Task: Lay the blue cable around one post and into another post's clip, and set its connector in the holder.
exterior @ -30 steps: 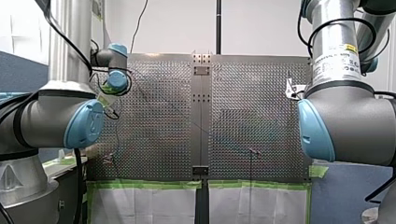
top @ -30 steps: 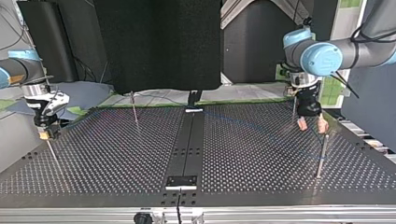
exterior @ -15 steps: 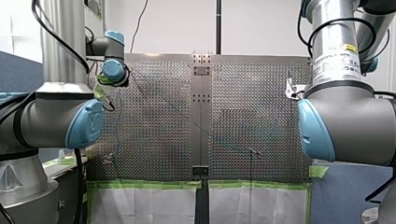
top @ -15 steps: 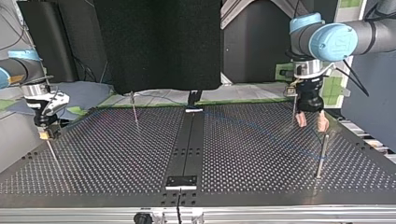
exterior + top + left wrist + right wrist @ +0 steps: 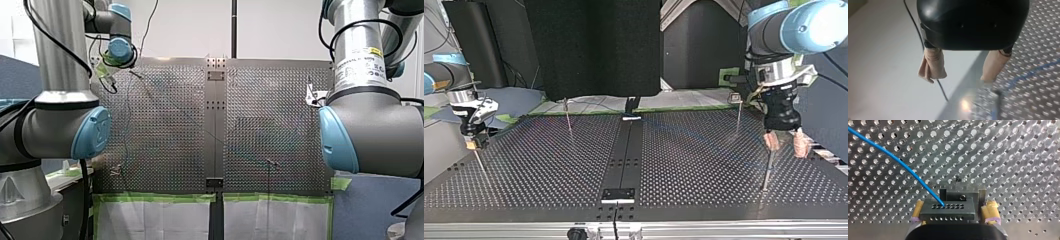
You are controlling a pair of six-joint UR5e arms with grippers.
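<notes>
At the far left of the top view my right hand [image 5: 472, 141] hangs low over the bench [image 5: 549, 170], its 2 yellow-padded fingers [image 5: 990, 212] clamped on the dark connector [image 5: 946, 211] (2 rows of small holes face the wrist camera). The blue cable [image 5: 898, 162] is plugged into 1 hole of the upper row and curves away over the perforated plate. Just beyond the connector stands a small metal holder [image 5: 961, 194], and the connector is not seated in it.

Next to the right, a thin post [image 5: 568, 116] stands towards the far edge of the bench. Then comes the dark centre strip [image 5: 624, 155], which runs from far to near.

On the right half, a second post [image 5: 738, 115] with a small clip at its top stands at the far side. The cable shows there only as a faint blue line slanting over the plate towards the near right, and I cannot tell whether it goes round any post.

Further right, my left hand [image 5: 785, 145] hangs with its 2 beige pads [image 5: 931, 65] well apart and nothing between them. One pad is just above the top of the near post [image 5: 767, 167]. In the left wrist view the cable lies on the bench beside this hand, clear of its fingers.
</notes>
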